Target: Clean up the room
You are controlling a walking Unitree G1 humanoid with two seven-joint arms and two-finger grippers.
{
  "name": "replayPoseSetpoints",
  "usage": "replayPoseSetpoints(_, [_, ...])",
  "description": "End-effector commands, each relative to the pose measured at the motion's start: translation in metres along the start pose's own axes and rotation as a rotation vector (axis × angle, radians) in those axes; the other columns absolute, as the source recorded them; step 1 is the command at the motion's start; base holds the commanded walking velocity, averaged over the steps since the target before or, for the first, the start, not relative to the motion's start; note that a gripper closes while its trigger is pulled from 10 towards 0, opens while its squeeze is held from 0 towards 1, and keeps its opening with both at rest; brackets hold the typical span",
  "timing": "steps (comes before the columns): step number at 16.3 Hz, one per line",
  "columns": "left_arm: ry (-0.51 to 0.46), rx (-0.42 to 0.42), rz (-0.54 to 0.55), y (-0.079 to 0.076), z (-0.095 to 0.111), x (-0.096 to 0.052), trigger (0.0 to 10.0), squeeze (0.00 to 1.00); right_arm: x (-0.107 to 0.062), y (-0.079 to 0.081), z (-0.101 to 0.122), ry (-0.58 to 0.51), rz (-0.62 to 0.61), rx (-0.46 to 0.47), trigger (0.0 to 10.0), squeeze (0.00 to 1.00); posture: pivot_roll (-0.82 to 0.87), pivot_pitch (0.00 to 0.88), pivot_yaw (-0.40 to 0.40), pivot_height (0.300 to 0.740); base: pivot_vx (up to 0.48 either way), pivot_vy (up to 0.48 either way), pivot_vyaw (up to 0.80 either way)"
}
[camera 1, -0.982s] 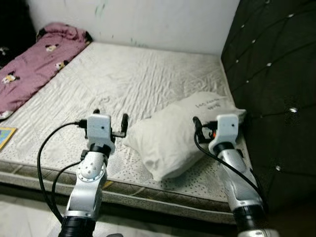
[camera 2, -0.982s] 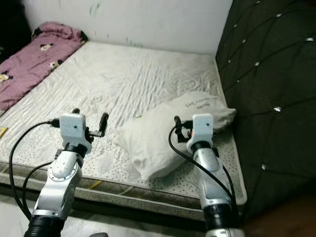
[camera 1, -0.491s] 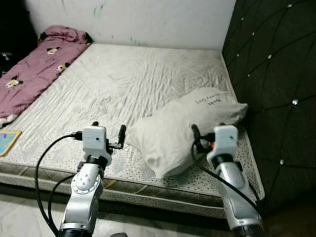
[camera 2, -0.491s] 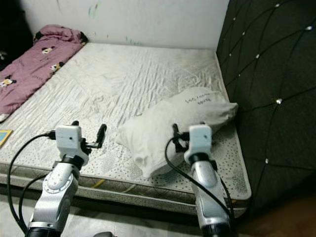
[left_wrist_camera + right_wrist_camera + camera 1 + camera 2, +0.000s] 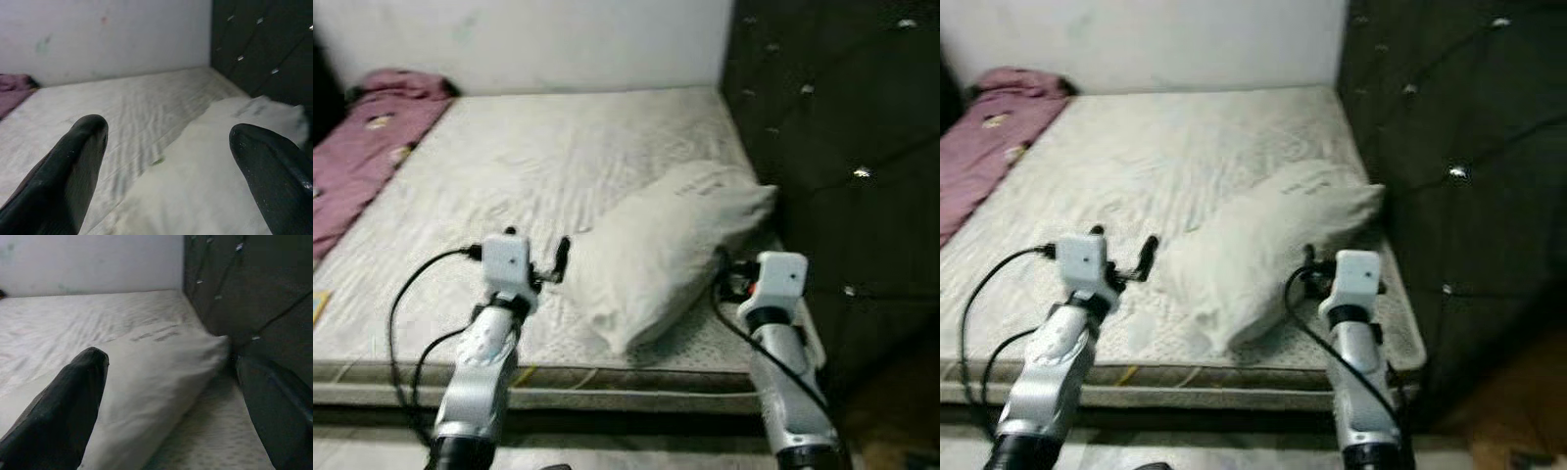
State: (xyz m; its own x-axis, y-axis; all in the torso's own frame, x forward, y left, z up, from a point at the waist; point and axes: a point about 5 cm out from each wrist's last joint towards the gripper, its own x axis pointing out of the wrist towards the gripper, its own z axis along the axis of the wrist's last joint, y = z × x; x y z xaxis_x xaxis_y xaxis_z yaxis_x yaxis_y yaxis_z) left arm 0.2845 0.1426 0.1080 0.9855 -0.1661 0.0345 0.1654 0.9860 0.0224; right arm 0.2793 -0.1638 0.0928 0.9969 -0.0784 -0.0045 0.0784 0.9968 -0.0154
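Both grippers, left (image 5: 558, 262) and right (image 5: 171, 401), spread wide beside pillow (image 5: 661, 245); blurred, so grasp possibly misjudged, pillow slipping.

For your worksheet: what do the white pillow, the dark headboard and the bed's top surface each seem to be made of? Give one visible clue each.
Pillow: soft woven fabric, matte; it creases and sags.
Headboard: probably padded leatherette or velvet; dark diamond tufting with shiny studs.
Mattress: quilted textile, matte; stitched ripples, dotted near edge.
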Motion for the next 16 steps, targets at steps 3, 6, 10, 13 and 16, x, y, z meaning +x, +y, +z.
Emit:
replayPoseSetpoints(3, [0.001, -0.026, 0.063, 0.011, -0.002, 0.000, 10.0, 0.00, 0.005, 0.006, 0.008, -0.025, 0.058, -0.018, 10.0, 0.00, -0.02, 0.000, 0.053, 0.740, 0.000, 0.000, 0.00])
replayPoseSetpoints(6, [-0.007, -0.020, 0.087, 0.017, -0.002, -0.006, 10.0, 0.00, 0.012, 0.018, 0.010, -0.020, 0.077, 0.041, 10.0, 0.00, 0.02, 0.000, 0.042, 0.740, 0.000, 0.000, 0.00])
replayPoseSetpoints(10, [0.023, 0.010, 0.106, 0.022, -0.006, -0.016, 10.0, 0.00, 0.002, 0.031, 0.003, 0.012, 0.129, 0.076, 10.0, 0.00, 0.05, 0.000, 0.021, 0.740, 0.000, 0.000, 0.00])
replayPoseSetpoints(13, [0.038, 0.000, 0.137, 0.027, -0.008, -0.022, 10.0, 0.00, 0.003, 0.036, 0.002, 0.017, 0.169, 0.073, 10.0, 0.00, 0.05, 0.027, 0.007, 0.740, 0.000, 0.000, 0.00])
replayPoseSetpoints(16, [0.040, -0.004, 0.117, 0.023, -0.007, -0.019, 10.0, 0.00, 0.003, 0.035, 0.003, 0.016, 0.178, 0.071, 10.0, 0.00, 0.04, 0.028, 0.007, 0.740, 0.000, 0.000, 0.00])
